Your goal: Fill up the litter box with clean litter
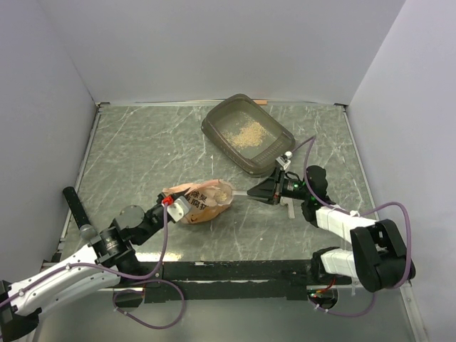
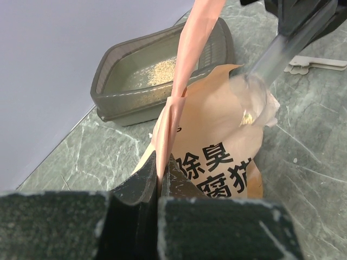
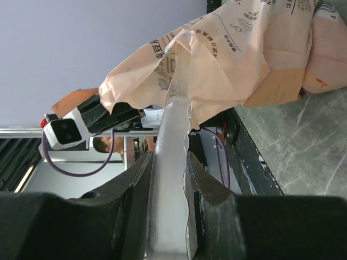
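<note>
Marbled grey-green surface seen from above: the translucent litter box point(image 1: 247, 135) sits near the middle of the far end holding a thin patch of clean litter point(image 1: 249, 133), well apart from the crinkly orange-pink bag point(image 1: 203, 201). Left wrist view: my left end effector point(image 2: 161, 165) pinches the bag's edge tight; if the film slips, the mouth collapses. Right wrist view: my right end effector point(image 3: 168, 160) clamps the clear plastic scoop point(image 3: 171, 130) by its handle; tilting could spill granules.

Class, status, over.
Left claw shut on orange-pink printed bag. Right claw holds clear plastic scoop at bag mouth. Grey-brown plastic litter box: thin tan litter.
</note>
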Motion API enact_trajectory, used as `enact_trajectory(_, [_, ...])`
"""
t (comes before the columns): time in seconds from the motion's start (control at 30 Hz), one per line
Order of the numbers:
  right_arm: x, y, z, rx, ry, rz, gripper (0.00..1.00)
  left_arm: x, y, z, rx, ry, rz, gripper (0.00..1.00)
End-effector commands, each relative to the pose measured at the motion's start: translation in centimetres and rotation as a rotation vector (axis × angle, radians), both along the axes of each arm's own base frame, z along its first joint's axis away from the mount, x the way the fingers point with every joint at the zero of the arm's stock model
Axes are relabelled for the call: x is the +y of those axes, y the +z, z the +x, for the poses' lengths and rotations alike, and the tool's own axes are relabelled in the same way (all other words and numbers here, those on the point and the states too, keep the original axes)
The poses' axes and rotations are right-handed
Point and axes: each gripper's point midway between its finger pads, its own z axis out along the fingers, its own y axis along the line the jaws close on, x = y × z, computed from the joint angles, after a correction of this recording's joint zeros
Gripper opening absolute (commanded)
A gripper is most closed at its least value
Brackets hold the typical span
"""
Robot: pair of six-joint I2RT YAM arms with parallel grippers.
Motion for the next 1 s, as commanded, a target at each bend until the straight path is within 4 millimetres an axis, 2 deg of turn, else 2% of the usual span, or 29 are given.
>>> enact_trajectory(0.0, [-1.1,1.3,-0.7,-0.081,0.013,0.015,0.0,-1.0,3.5,-0.4,-0.05,-0.046,-0.092,0.01])
enact_trajectory(0.2, [-2.1,1.3,-1.3,-0.094,-0.005,0.013,0.0,-1.4,3.3,-0.5,-0.04,-0.063,-0.091,0.01])
enact_trajectory(0.63, [-4.0,-0.1,-2.3,-0.084,-0.08,-0.009,0.0,-1.7,3.3,-0.4,-0.04,-0.068,-0.103,0.01])
enact_trajectory(0.97, [-4.9,0.6,-2.6,-0.086,-0.127,0.007,0.0,-0.9,3.8,0.5,-0.049,0.002,-0.124,0.01])
